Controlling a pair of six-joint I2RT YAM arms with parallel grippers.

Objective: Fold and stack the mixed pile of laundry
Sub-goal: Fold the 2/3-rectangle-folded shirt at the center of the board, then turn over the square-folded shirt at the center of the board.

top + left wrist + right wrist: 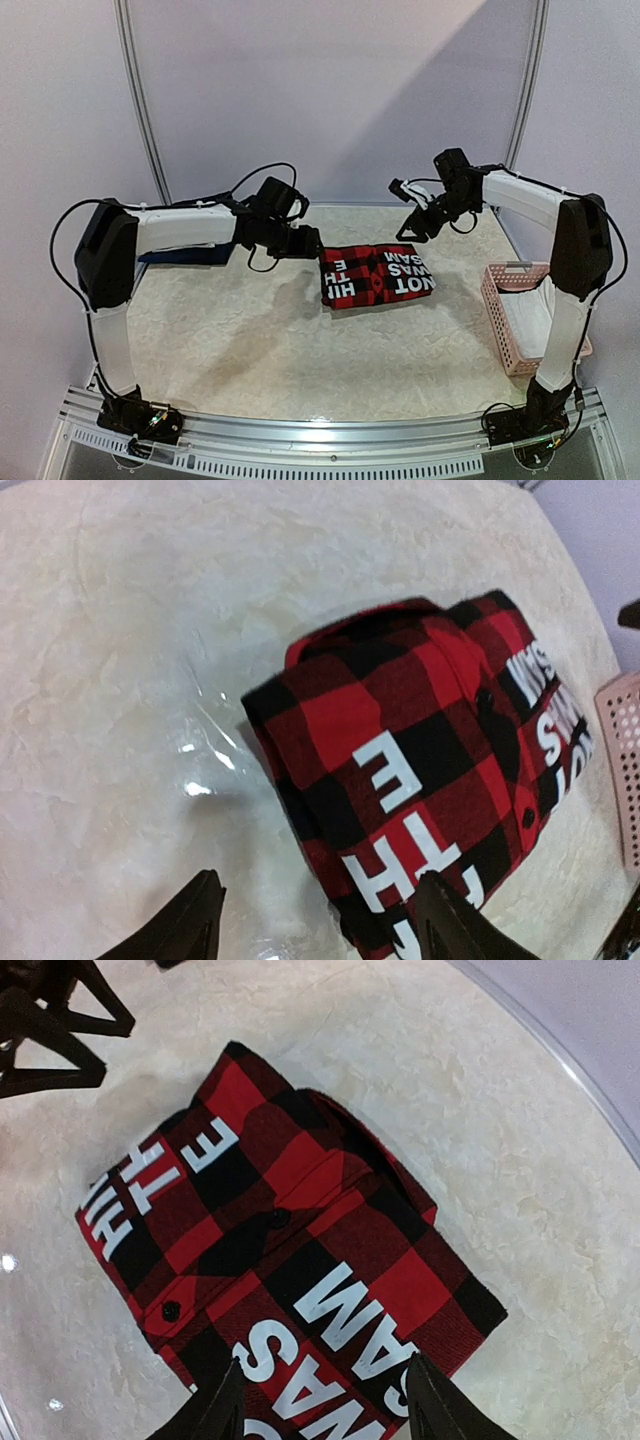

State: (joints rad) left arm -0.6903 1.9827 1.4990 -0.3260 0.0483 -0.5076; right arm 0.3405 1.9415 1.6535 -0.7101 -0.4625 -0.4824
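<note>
Well, the red-and-black plaid shirt [378,274] lies part-folded in a neat packet at the middle of the bench [250,340], white lettering up. The left pincer [305,240] hangs spread just off its left end, and the right pincer [412,226] hangs spread above its right end; neither holds anything. I'd judge the fold not yet done, so the left pincer should grip the left end and fold it over to the right, with care lest a finger snag a layer. A navy garment [185,256] lies under the left arm.
</note>
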